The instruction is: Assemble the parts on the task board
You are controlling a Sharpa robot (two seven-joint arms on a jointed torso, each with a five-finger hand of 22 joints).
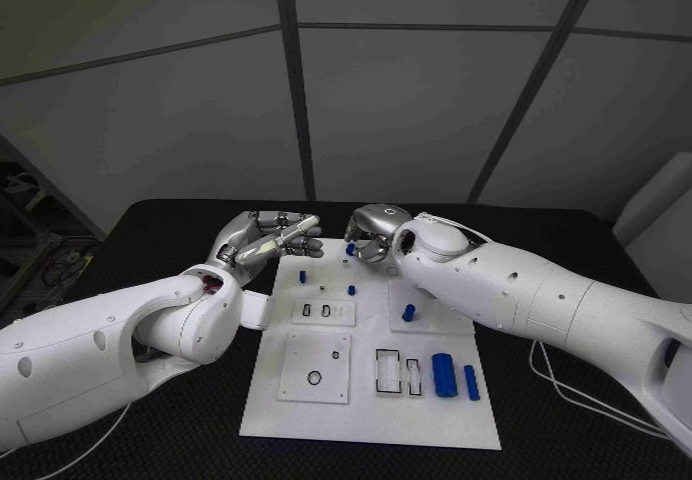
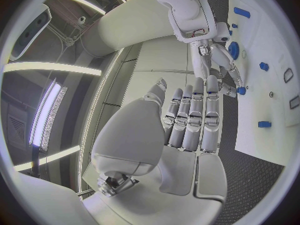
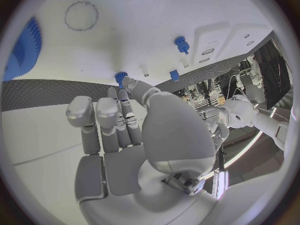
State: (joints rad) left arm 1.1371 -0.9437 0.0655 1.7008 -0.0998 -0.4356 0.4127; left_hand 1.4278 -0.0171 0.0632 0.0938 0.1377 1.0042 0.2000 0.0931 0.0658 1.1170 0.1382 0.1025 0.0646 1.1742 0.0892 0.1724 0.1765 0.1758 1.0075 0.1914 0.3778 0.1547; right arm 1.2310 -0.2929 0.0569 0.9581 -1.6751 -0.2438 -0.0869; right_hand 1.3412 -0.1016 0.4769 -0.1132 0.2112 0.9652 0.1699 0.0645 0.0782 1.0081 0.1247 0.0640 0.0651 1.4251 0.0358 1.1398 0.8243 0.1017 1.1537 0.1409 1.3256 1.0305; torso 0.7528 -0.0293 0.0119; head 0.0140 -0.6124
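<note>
We see the task board [image 1: 433, 420] lying flat in the middle of the black table [image 1: 577, 440], its long axis running away from the robot toward the far edge. By our judgement the assembly is only partly done. Two blue cylinders [image 1: 456, 378] lie loose on their sides at the near right of the board, side by side, their long axes along the board's length. The rectangular slots [image 1: 392, 371] just beside them stand open, and the ring outline [image 1: 315, 379] on the near left plate is bare. A small blue peg [image 1: 306, 275] stands upright near the far left, and another blue piece [image 1: 408, 312] stands near the middle right.

At the far edge of the board the right hand [image 1: 375, 232] reaches down, its fingers curled over a small blue part [image 3: 120, 77]. In the right wrist view a fingertip sits against that part, but we cannot tell whether the hand grasps it or merely touches it. The left hand [image 1: 267, 238] hovers just off the board's far left corner, fingers straight and together, holding nothing.
</note>
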